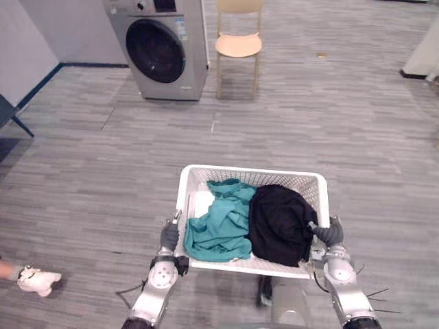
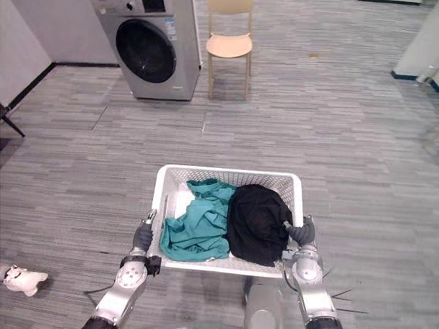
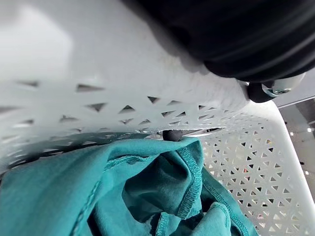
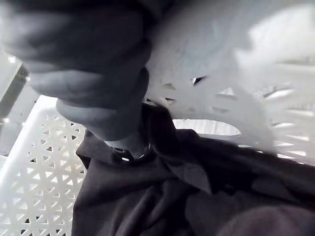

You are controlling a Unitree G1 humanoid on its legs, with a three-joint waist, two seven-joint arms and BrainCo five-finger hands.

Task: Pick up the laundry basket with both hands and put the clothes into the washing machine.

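A white perforated laundry basket (image 1: pixel 254 171) hangs low in front of me, lifted off the floor between both hands. Inside lie a teal garment (image 1: pixel 219 223) on the left and a black garment (image 1: pixel 281 219) on the right. My left hand (image 1: pixel 169 236) grips the basket's left rim; in the left wrist view a dark fingertip (image 3: pixel 172 135) hooks under the rim above the teal cloth (image 3: pixel 138 191). My right hand (image 1: pixel 328 233) clasps the right rim, its thumb over the black cloth (image 4: pixel 162 196). The grey washing machine (image 1: pixel 159 48) stands far off at the upper left, its round dark door closed.
A pale wooden chair (image 1: pixel 238 44) stands just right of the machine. A person's white shoe (image 1: pixel 38 279) shows at the lower left on the grey plank floor. A dark furniture leg (image 1: pixel 10 113) juts in at the left edge.
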